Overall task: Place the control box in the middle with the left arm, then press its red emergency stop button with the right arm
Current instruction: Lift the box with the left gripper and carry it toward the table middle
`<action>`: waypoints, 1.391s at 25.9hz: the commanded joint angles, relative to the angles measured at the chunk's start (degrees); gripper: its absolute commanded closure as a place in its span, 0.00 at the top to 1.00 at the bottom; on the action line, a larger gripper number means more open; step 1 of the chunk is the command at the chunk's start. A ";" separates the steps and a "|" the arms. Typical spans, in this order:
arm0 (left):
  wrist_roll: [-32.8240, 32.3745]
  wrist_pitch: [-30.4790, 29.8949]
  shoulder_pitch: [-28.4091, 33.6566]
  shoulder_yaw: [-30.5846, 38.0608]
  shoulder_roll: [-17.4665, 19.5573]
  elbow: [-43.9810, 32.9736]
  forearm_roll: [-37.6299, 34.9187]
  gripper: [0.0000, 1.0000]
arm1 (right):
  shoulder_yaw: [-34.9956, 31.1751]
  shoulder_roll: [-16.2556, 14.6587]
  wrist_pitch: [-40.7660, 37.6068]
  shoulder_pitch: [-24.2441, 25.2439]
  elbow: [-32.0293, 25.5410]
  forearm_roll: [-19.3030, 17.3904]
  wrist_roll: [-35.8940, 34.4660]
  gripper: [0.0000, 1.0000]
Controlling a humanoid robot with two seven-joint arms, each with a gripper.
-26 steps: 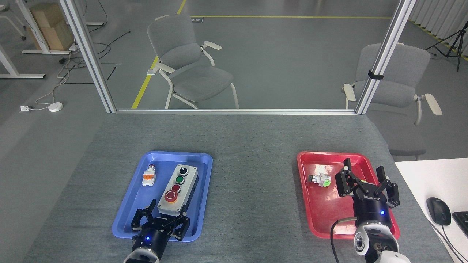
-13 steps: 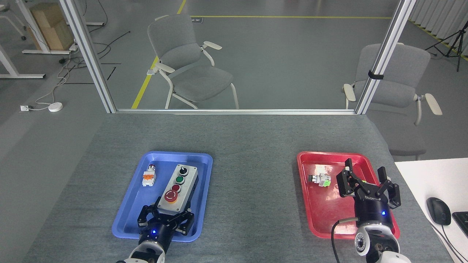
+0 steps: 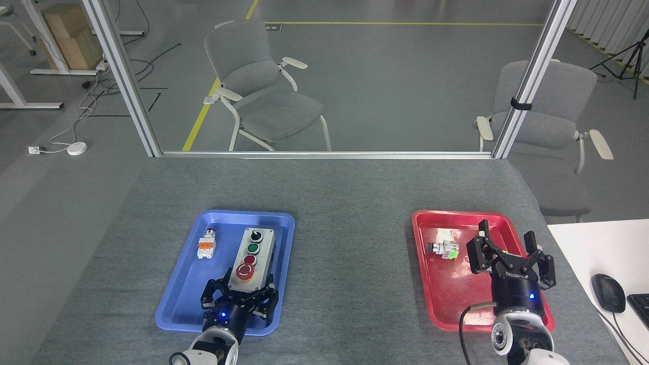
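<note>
Head view: on the bench, a blue tray holds the control box and 1 small push-button part. A red tray holds another part. Left claw straddles the box's near end, fingers spread. Right claw hovers spread, empty.

Left gripper: bottom left of centre, jaws spread wide.
Right gripper: lower right, upright, jaws spread.
</note>
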 commanded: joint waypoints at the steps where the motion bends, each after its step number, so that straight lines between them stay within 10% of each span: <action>1: 0.01 0.11 -0.33 -0.03 -0.07 0.36 -0.07 0.98 | 0.00 -0.04 0.01 0.02 0.00 0.00 0.01 0.99; 8: -0.07 0.55 -0.33 -0.03 -0.16 1.41 -0.07 0.77 | 0.00 -0.12 0.01 0.02 0.09 0.00 0.01 0.99; 17: 0.01 -1.03 -0.50 0.41 0.63 -2.89 0.11 0.00 | -0.18 -0.21 0.01 0.11 0.09 0.00 0.01 0.99; 27: -0.60 -6.92 5.56 1.73 3.36 -25.83 11.71 0.00 | -0.18 -0.30 0.10 0.11 0.09 0.00 0.01 0.99; 36: -7.72 -0.06 0.82 -13.74 -6.05 -16.69 7.22 0.00 | -0.18 -0.30 0.01 0.20 0.09 0.00 0.01 0.99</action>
